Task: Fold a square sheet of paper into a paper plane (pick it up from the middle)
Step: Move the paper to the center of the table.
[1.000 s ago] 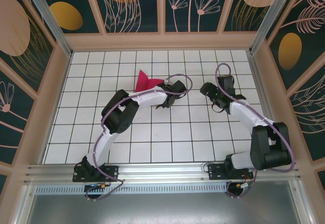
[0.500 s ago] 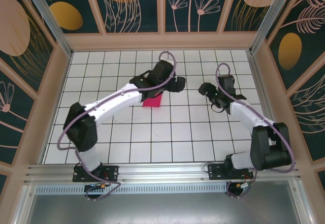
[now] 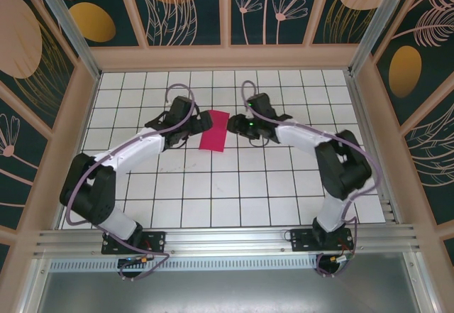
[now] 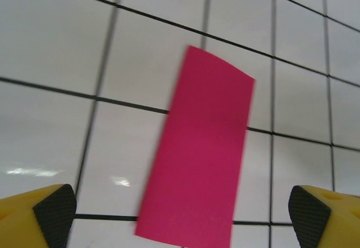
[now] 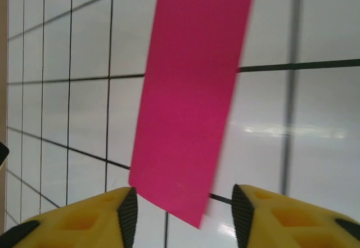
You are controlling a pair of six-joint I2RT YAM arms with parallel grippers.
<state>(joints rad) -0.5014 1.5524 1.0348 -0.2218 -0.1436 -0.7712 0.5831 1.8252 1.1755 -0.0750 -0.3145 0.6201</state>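
Patterned wall panels (image 3: 177, 8) in dark green with orange and peach leaf motifs enclosed the workspace on three sides. The white, black-gridded bench (image 3: 213, 192) filled the floor of the enclosure. The left arm (image 3: 128, 157) and the right arm (image 3: 312, 139), each trailing a lilac cable (image 3: 172, 91), reached inward from the near rail and converged on the far middle tiles.

The left end effector (image 3: 197, 123) stood fully open, its yellow, black-padded fingertips (image 4: 53, 211) wide of the sheet on either side. The right end effector (image 3: 242, 125) had its jaws partly apart, and the near corner of the sheet lay between its fingertips (image 5: 128, 211) in the right wrist view; contact could not be judged.

The magenta sheet of paper (image 3: 213, 130) lay flat on the bench between the two end effectors, just beside each. It appeared as a narrow rectangle, about one tile wide and two long, slightly skewed to the grid lines, smooth and uniformly coloured.
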